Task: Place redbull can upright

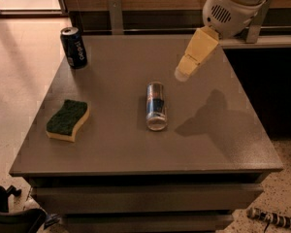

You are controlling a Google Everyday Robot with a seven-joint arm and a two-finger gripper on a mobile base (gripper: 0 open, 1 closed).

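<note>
The redbull can point(155, 106) lies on its side near the middle of the grey table point(116, 144), its shiny silver top facing the front edge. My gripper point(183, 73) hangs above the table, up and to the right of the can, with its cream fingers pointing down and left. It is apart from the can and holds nothing that I can see.
A dark blue Pepsi can point(73, 47) stands upright at the table's back left corner. A green and yellow sponge point(68, 119) lies at the front left. A wooden wall with metal brackets runs behind the table. Floor lies to the left.
</note>
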